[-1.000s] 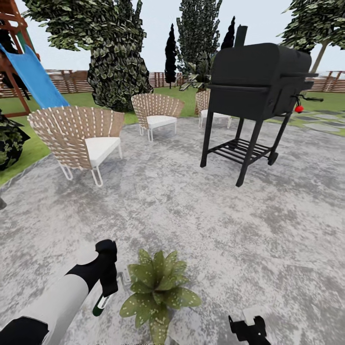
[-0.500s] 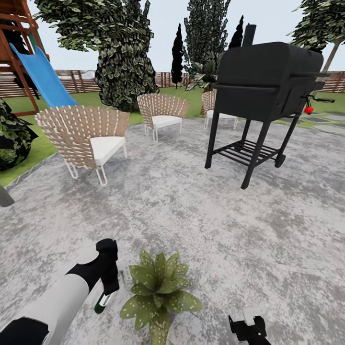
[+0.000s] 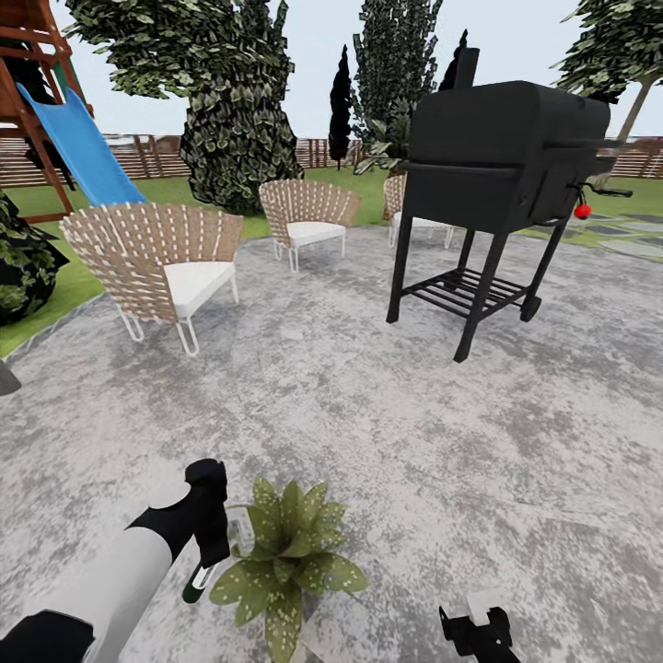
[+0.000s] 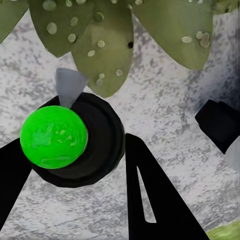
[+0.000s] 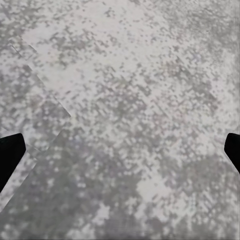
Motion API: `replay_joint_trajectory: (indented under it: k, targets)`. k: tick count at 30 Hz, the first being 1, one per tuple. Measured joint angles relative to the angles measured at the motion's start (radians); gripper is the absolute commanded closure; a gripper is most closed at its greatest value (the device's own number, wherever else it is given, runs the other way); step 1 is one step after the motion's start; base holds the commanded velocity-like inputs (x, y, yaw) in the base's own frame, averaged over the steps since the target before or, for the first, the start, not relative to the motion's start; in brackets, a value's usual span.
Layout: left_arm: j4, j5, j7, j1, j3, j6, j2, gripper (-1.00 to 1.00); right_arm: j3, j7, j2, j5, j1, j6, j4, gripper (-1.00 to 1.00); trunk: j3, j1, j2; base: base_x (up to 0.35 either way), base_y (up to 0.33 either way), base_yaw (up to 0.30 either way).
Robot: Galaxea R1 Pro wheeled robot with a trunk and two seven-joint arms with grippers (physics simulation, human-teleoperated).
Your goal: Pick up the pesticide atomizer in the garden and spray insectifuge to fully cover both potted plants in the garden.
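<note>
In the head view my left gripper points down, shut on the pesticide atomizer, a slim dark green bottle hanging below the fingers. Right beside it, touching-close, spreads a potted plant with speckled green leaves; its pot is hidden under them. The left wrist view looks along the atomizer, with a bright green end and a pale nozzle, held between black fingers, and the plant's leaves just beyond. My right gripper sits low at the front right, open over bare paving.
The grey mottled patio stretches ahead. A black grill stands at the back right, woven chairs at the left and centre back. A blue slide, trees and a slat fence lie beyond on the lawn.
The whole view has swung a little, so grill and chairs sit further left than half a second ago. The plant now lies closer to the atomizer. Both grippers keep their pose.
</note>
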Motion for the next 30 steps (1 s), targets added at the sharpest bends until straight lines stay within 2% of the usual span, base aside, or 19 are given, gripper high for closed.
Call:
replay_joint_trajectory:
  k: [9,23,30]
  targets:
    - [0.001,-0.001,0.000,0.001,0.002,0.000,-0.006,1.00,0.000,0.000,0.000,0.000,-0.001,0.000,0.000,-1.00,0.000,0.000,0.000,0.000,-0.002,0.215]
    - [0.003,0.000,0.001,0.002,0.002,0.000,-0.003,1.00,-0.001,0.000,-0.002,0.000,0.000,0.000,0.000,-1.00,0.000,0.000,0.000,-0.015,-0.238,0.008]
    - [0.003,-0.001,0.000,0.002,0.002,0.000,-0.003,1.00,-0.001,0.000,-0.002,0.000,-0.001,0.000,0.000,-1.00,0.000,0.000,0.000,-0.082,-0.041,0.000]
